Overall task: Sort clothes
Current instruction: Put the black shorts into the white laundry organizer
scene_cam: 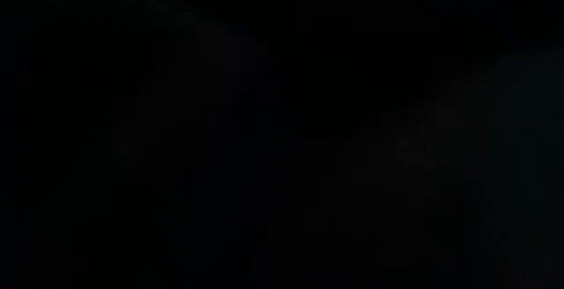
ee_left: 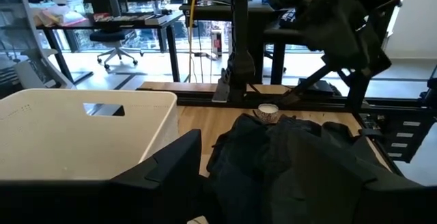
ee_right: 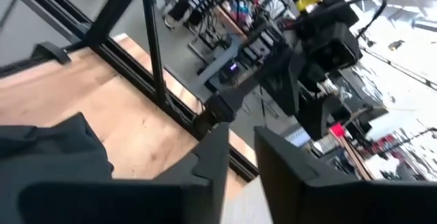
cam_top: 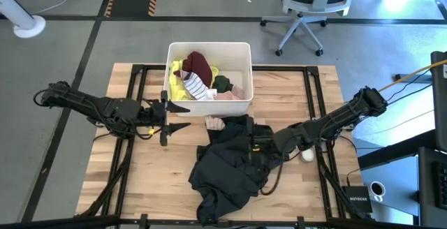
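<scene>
A white bin (cam_top: 209, 54) sits at the upper centre of the overhead frame, on the far edge of the wooden table (cam_top: 140, 180); inside it lie a maroon garment (cam_top: 198, 64), a neon yellow piece (cam_top: 180, 82), a grey-white striped sock (cam_top: 198, 89), a dark green bit (cam_top: 222, 84) and a pale pink piece (cam_top: 236, 93) toward the lower right corner of the bin; below the bin, in the lower centre of the frame, a large dark garment (cam_top: 223, 176) lies heaped on the table, with a small pale piece (cam_top: 214, 123) poking out at its upper edge.

The left gripper (cam_top: 167, 118) hangs just left of centre, beside the bin's lower left corner, its fingers spread apart and holding nothing; the left wrist view shows the bin wall (ee_left: 75, 138) close by and the dark heap (ee_left: 300, 162) beyond the fingers.

The right gripper (cam_top: 244, 144) reaches in from the right and rests over the top of the dark heap; its fingers sit close together with only a narrow gap in the right wrist view (ee_right: 239, 162), and I cannot tell whether cloth is pinched between them.

A small white cup stands right of the heap; the low view is entirely black.
</scene>
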Motion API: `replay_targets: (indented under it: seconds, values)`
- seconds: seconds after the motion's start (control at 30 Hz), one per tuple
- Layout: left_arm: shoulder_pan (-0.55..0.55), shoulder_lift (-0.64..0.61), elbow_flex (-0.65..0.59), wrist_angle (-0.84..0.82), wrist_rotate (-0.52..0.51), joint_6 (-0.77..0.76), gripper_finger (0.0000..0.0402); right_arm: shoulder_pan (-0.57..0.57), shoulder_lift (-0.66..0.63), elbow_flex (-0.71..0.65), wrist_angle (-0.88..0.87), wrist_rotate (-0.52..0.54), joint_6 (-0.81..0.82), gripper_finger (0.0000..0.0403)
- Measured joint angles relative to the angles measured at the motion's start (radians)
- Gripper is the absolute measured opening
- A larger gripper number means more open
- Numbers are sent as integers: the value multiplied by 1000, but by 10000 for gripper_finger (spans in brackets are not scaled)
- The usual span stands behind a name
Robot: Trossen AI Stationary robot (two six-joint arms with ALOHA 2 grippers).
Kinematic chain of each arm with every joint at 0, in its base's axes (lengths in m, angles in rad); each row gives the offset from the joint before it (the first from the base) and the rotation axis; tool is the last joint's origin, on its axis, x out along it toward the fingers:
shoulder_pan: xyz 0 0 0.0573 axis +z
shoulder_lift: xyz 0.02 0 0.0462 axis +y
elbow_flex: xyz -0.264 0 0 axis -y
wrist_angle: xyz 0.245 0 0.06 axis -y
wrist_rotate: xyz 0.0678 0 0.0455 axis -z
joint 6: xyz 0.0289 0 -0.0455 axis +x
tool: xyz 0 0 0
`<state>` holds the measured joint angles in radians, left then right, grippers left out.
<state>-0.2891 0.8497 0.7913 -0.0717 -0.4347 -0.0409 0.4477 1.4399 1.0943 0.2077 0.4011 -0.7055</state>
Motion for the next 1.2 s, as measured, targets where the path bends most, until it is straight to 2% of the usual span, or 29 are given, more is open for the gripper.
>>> replay_targets:
  seconds: [0.2, 0.33, 0.6, 0.77, 1.0, 1.13, 1.2]
  values:
    - [0, 0, 0, 0, 0, 5, 214, -5, 28, 0, -18, 34, -5, 182]
    - [0, 0, 0, -5, 0, -1, 214, -5, 34, 0, -79, 35, -5, 212]
    - [0, 1, 0, -31, -1, -26, 214, 49, 25, 1, -335, 39, 95, 209]
    - [0, 1, 0, -47, -1, -35, 214, 136, 14, 12, -373, 36, 146, 201]
    - [0, 1, 1, -46, -1, -56, 214, 271, 34, 171, -495, 185, 120, 186]
    - [1, 1, 1, -34, -1, -40, 214, 306, 83, 324, -700, 269, 105, 174]
    - [1, 1, 1, -23, -1, -37, 214, 312, 117, 382, -831, 271, 162, 168]
